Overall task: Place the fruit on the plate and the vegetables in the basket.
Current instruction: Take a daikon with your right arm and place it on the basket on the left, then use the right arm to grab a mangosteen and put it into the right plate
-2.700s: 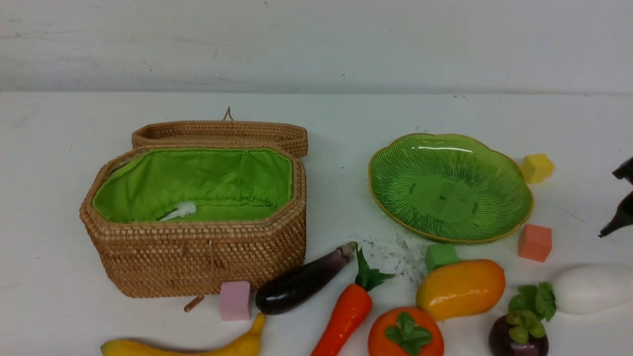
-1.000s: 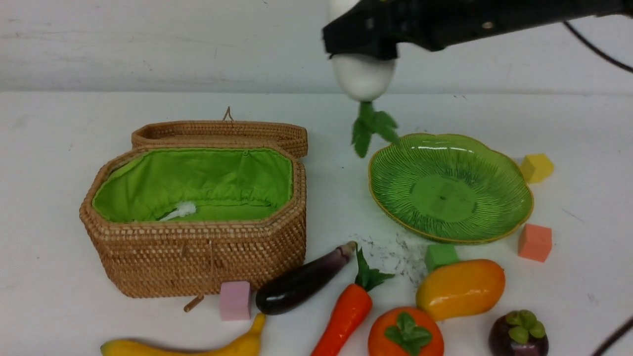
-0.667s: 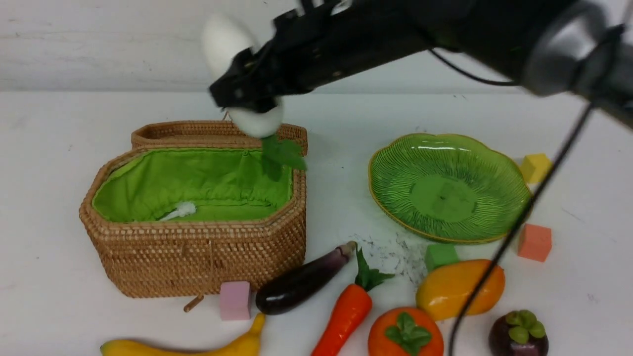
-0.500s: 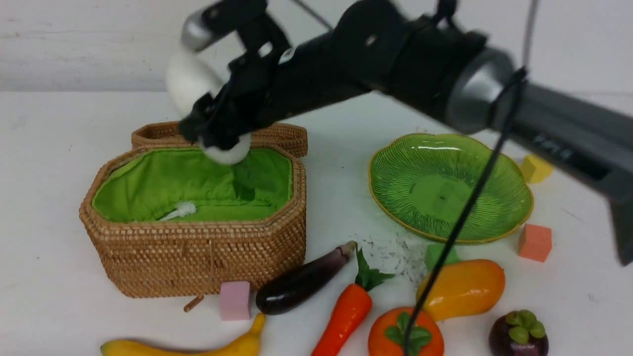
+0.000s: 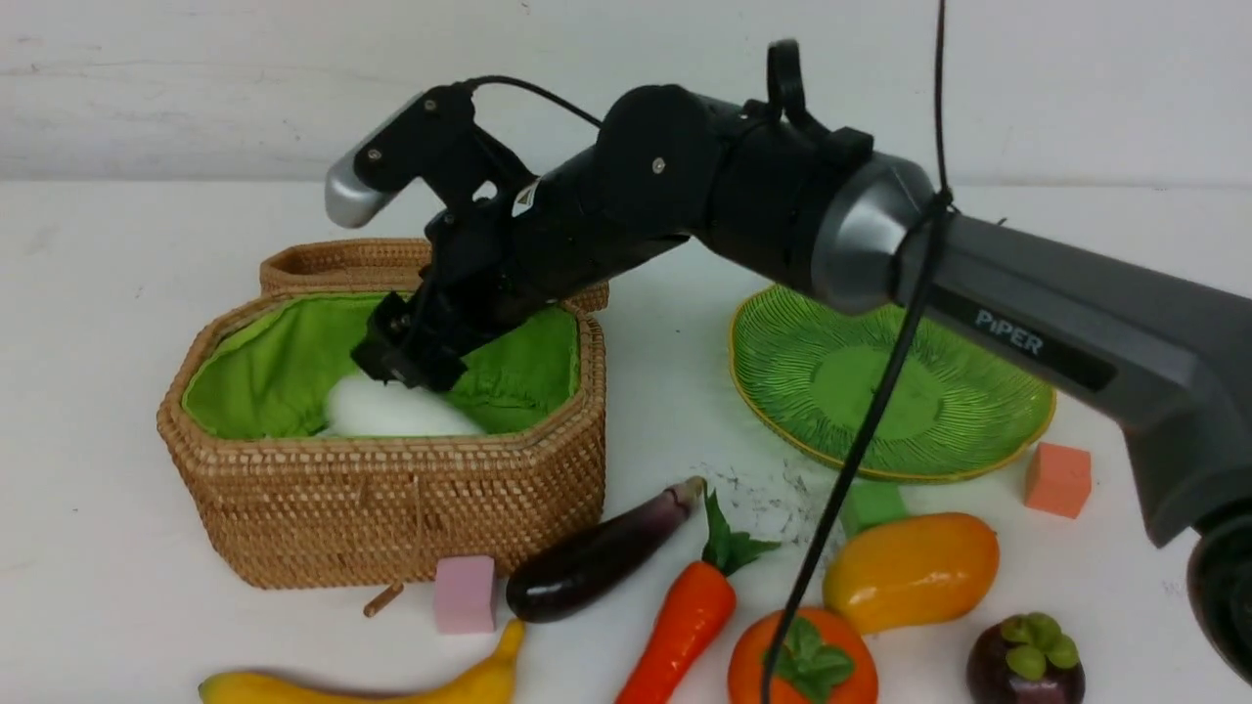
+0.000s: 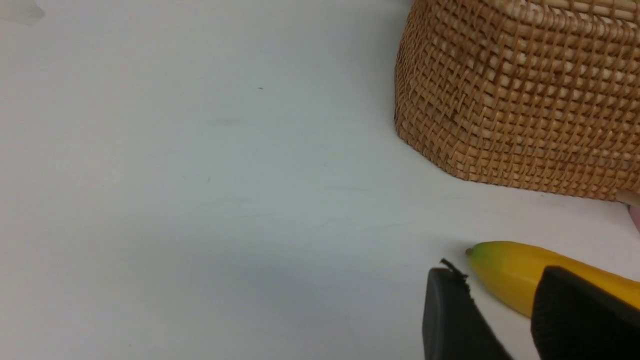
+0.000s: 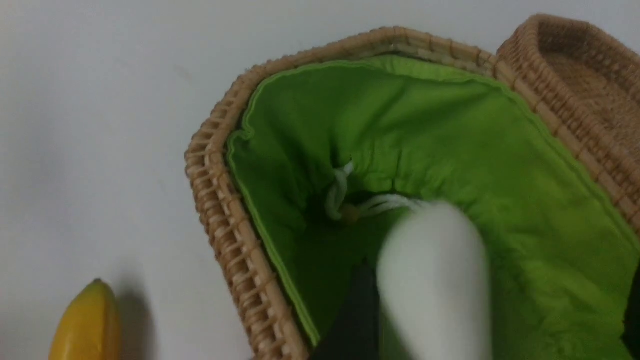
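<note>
The right end effector point(image 5: 406, 370), jaws apart, hangs just over the white vegetable point(image 5: 391, 413) lying in the basket point(image 5: 391, 513), while eggplant point(image 5: 587, 562), carrot point(image 5: 685, 616) and all the fruit point(image 5: 910, 572) lie on the table point(image 5: 108, 606) and the plate point(image 5: 978, 420) sits bare.

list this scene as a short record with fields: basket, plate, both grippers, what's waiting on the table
basket: lid open, white vegetable lying inside
plate: empty
right gripper: open, right above the white vegetable in the basket
left gripper: open, holding nothing, low over the table by the banana tip
vegetables on table: eggplant, carrot
fruit on table: banana, mango, persimmon, mangosteen
</note>
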